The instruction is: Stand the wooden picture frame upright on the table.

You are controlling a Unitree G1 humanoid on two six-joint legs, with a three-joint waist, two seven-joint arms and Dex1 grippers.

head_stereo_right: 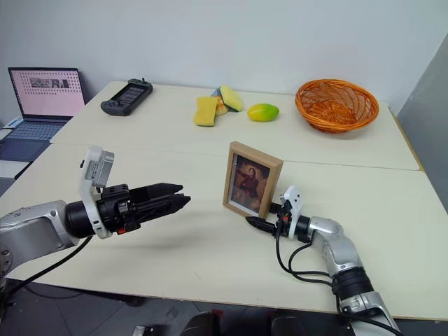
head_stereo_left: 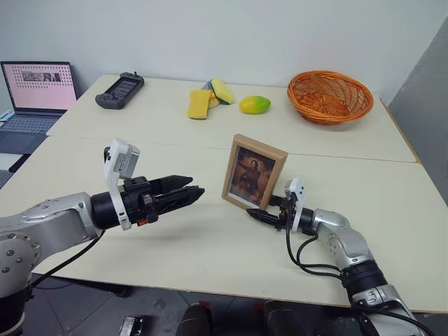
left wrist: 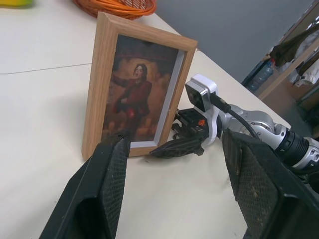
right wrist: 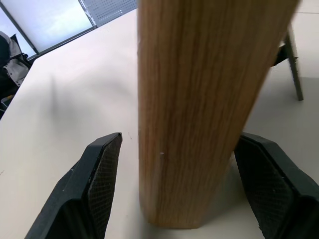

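The picture frame (head_stereo_left: 253, 172) stood upright on the near half of the table (head_stereo_left: 210, 245), painting side facing the robot. The right gripper (right wrist: 172, 189) sat at the frame's lower right corner, its jaws spread wide on either side of the wooden edge with a gap on both sides. The left gripper (head_stereo_left: 183, 192) hovered left of the frame, apart from it, jaws parted and empty.

You see silver-grey metal arms with black wrist sections, white wrist cameras, loose black cables and black textured fingers (left wrist: 112, 184).
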